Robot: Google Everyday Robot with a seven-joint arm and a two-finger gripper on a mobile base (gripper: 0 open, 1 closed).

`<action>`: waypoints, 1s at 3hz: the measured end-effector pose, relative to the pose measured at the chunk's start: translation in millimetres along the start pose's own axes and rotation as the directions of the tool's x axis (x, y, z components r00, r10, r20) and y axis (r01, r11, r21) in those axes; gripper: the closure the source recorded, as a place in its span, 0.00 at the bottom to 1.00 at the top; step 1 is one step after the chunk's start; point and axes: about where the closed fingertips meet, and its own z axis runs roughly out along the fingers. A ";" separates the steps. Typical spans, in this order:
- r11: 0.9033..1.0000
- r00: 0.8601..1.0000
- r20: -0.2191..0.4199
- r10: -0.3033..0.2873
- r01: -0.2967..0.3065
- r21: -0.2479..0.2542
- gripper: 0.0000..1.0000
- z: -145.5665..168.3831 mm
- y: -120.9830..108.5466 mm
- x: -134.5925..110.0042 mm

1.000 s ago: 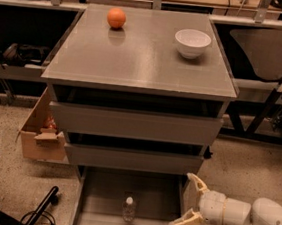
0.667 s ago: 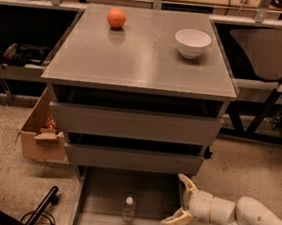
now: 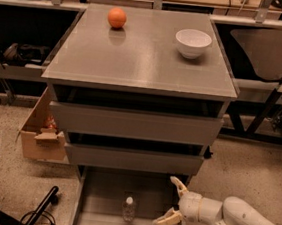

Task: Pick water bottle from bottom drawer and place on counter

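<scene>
Since the bottom drawer is found pulled out, access is judged complete; nothing further of the task is seen done. The water bottle is observed upright on the drawer floor, near the middle and toward the front edge, white cap up. The gripper is located low at the drawer's right side, near the bottle but apart from it. Its fingers are spread wide and nothing is held between them. No contact with the bottle is noted.

Remaining, as judged: the bottle is to be enclosed, gripped, lifted clear of the drawer and set on the counter. On the counter an orange and a white bowl are recorded toward the back; the front portion is occupied by neither. Progress is estimated as early: approach stage only.
</scene>
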 end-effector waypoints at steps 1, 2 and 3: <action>1.000 1.000 -0.011 -0.008 0.007 -0.010 0.00 16.1 -4.1 18.8; 0.997 0.998 -0.008 -0.061 0.061 -0.037 0.00 44.0 -13.4 47.8; 0.991 0.993 -0.006 -0.116 0.115 -0.070 0.00 68.8 -22.7 78.9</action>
